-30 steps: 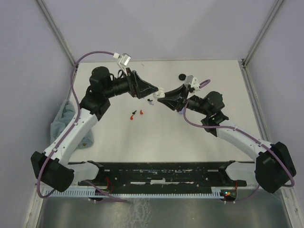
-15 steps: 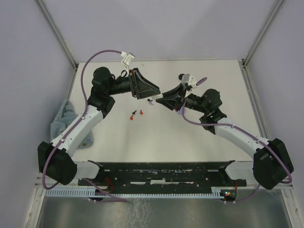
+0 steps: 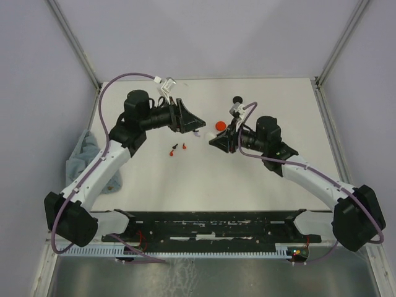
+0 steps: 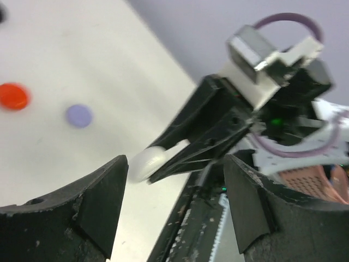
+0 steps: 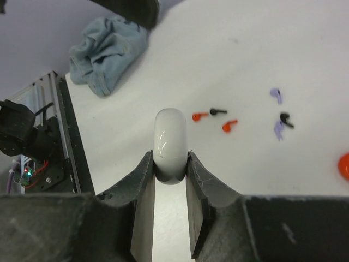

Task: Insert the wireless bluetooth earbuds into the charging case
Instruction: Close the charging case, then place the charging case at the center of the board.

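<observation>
My right gripper (image 5: 170, 158) is shut on a white charging case (image 5: 170, 143), held on edge above the table. In the left wrist view that case (image 4: 148, 164) pokes out of the right gripper's black fingers, just ahead of my left gripper (image 4: 174, 177), which is open and holds nothing. From above, the left gripper (image 3: 199, 125) and right gripper (image 3: 213, 142) face each other, close together. On the table lie loose earbuds: a red one (image 5: 199, 116), a black one (image 5: 218, 111), another red (image 5: 229, 126), two lavender (image 5: 276, 95) (image 5: 278, 130) and a black one (image 5: 286, 119).
A red round case (image 3: 220, 125) lies between the two grippers and a black one (image 3: 236, 99) farther back. A lavender case (image 4: 79, 115) shows in the left wrist view. A crumpled blue cloth (image 3: 83, 158) lies at the table's left edge.
The right gripper drew back toward the near side with the white case, uncovering the red case. The left gripper shifted slightly and its jaws narrowed a little.
</observation>
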`<state>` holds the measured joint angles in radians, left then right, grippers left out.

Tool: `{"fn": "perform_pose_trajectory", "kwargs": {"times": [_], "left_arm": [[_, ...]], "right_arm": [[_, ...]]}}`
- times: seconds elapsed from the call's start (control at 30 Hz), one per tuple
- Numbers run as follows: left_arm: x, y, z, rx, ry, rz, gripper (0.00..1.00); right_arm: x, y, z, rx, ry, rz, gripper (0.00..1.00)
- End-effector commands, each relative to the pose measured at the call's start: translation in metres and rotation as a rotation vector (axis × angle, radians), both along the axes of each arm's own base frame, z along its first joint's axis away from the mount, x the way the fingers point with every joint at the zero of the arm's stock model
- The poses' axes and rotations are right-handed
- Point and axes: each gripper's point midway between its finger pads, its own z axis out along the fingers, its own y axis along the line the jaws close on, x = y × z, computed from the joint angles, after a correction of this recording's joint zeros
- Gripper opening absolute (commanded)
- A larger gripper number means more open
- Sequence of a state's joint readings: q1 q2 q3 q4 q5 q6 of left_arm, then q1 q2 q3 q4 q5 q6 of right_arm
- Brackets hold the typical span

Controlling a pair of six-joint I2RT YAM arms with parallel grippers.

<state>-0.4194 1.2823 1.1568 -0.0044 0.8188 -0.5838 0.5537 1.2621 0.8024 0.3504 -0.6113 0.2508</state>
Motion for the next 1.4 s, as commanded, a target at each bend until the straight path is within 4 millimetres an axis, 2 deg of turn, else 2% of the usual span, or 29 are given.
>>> {"fn": "perform_pose_trajectory", "kwargs": {"times": [0.0,0.07,0.13,0.27,0.47,0.57,0.67,0.87,1.0,1.1,1.23,1.37], "left_arm": [[0.03,0.058,-0.053,0.301,-0.012,0.356,0.79],[0.038,0.084,-0.073,0.385,0.004,0.499,0.81],[0.037,0.104,-0.086,0.435,0.014,0.598,0.83],[0.031,0.129,-0.105,0.485,0.028,0.706,0.86],[0.024,0.144,-0.122,0.509,0.07,0.767,0.87],[0.022,0.146,-0.126,0.506,0.073,0.78,0.87],[0.021,0.146,-0.13,0.506,0.086,0.773,0.88],[0.018,0.142,-0.137,0.499,0.116,0.754,0.88],[0.018,0.143,-0.135,0.503,0.108,0.757,0.88],[0.019,0.145,-0.132,0.499,0.1,0.768,0.89],[0.02,0.145,-0.13,0.486,0.1,0.773,0.9],[0.021,0.142,-0.133,0.47,0.119,0.768,0.9]], "right_arm": [[-0.003,-0.035,-0.052,-0.16,0.21,-0.172,0.11],[-0.008,-0.049,-0.079,-0.218,0.322,-0.246,0.12],[-0.013,-0.065,-0.107,-0.276,0.426,-0.323,0.12],[-0.025,-0.085,-0.155,-0.344,0.635,-0.426,0.11],[-0.033,-0.092,-0.206,-0.403,0.881,-0.472,0.13],[-0.034,-0.102,-0.231,-0.441,0.96,-0.523,0.14],[-0.036,-0.112,-0.245,-0.462,1.028,-0.56,0.23],[-0.038,-0.142,-0.243,-0.547,1.011,-0.67,0.53],[-0.029,-0.154,-0.223,-0.6,0.947,-0.712,0.63],[-0.015,-0.16,-0.207,-0.616,0.882,-0.753,0.67],[0.014,-0.164,-0.188,-0.631,0.771,-0.827,0.72],[0.05,-0.149,-0.173,-0.628,0.66,-0.863,0.77]]}}
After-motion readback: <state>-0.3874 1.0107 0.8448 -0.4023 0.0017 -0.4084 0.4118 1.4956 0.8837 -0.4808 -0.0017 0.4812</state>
